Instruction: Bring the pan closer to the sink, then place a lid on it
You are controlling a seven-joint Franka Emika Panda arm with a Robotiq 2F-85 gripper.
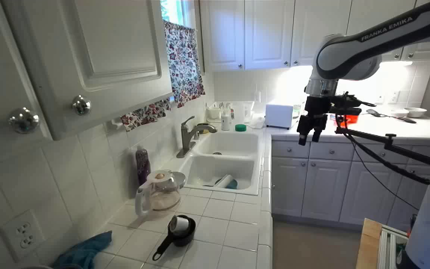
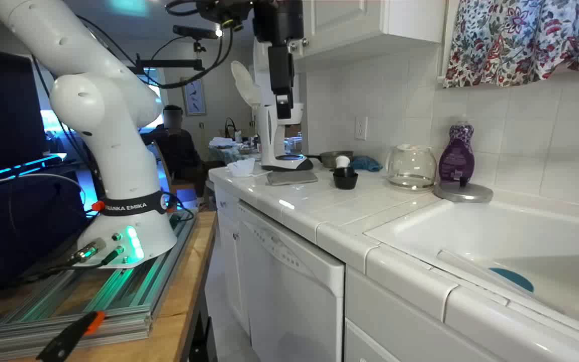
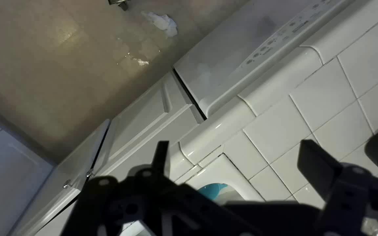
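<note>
Pan [image 2: 330,160] sits well apart from the wide-spread, empty end effector [image 3: 235,143].

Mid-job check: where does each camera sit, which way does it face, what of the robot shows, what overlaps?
Exterior view: above the counter, facing along it over the glass carafe and sink; arm and pincer at right.
Exterior view: near the sink, facing back along the counter toward the pan; base and arm at left, pincer at top.
Wrist view: behind the pincer, facing down over floor, counter edge and a sink corner; the pincer's spread fingers show below.
Both exterior views share carafe, sink, purple bottle, from roughly opposite ends.
</note>
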